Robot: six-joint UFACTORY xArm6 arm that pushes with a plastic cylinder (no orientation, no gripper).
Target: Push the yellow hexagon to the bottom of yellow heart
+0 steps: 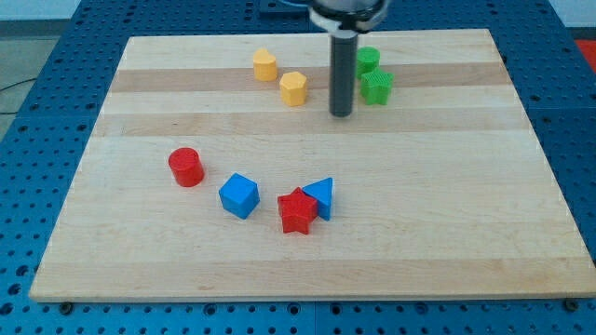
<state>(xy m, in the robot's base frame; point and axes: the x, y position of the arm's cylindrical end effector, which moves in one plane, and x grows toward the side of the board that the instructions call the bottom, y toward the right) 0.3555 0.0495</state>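
Rod [343, 70] hides part of green block [367, 60]; rod's top cut off.

Bright, even light falls from overhead across the pale wooden board [307, 251], with no harsh glare on its matte surface. Shadows are short and soft: the red cylinder block [186, 167] and the blue cube block [239, 195] each cast only a faint dark rim at their bases. The dark rod shows a pale vertical sheen along its side, and my tip [342, 114] leaves a small, soft shadow on the wood. Focus is fairly sharp throughout, though the picture is low in resolution and block edges look slightly fuzzy. The board's edges appear straight.
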